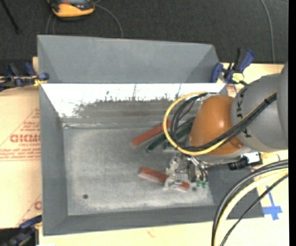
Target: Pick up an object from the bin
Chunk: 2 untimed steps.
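My gripper (182, 170) is low in the bin's right front part, under the arm's orange cover. A flat red block (151, 175) lies just left of it on the bin floor. Its right end runs under the gripper's clear finger. Behind it, a long orange-red stick (146, 136) and a dark green stick (155, 144) lie side by side, slanting up to the right, with their right ends hidden under the cover.
A tiny dark speck (85, 197) lies at the front left of the bin floor. The arm and its looped cables cover the bin's right side and right wall.
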Tool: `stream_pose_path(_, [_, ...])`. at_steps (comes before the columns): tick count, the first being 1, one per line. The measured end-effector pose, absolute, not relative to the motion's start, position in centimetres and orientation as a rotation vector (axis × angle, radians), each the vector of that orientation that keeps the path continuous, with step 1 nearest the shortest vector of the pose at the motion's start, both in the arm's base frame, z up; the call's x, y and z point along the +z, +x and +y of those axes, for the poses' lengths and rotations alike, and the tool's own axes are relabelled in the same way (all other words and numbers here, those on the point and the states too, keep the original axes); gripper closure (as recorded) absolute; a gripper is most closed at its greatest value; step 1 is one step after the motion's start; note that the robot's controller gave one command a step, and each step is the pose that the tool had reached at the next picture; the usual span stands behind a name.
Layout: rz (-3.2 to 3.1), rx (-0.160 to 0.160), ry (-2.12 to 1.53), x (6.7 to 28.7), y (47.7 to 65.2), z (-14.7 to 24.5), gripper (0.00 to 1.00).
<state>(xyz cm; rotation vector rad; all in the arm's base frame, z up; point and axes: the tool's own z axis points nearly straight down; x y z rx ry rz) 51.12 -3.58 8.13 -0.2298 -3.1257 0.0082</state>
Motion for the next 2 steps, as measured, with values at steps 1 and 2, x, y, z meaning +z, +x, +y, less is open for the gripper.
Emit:
stream_pose_path(1, [-3.127,0.004,-0.23,9.3,50.9,-3.5,1.0])
stream_pose_path(2, [-3.13,0.002,-0.228,11.5,51.0,-3.4,1.0])
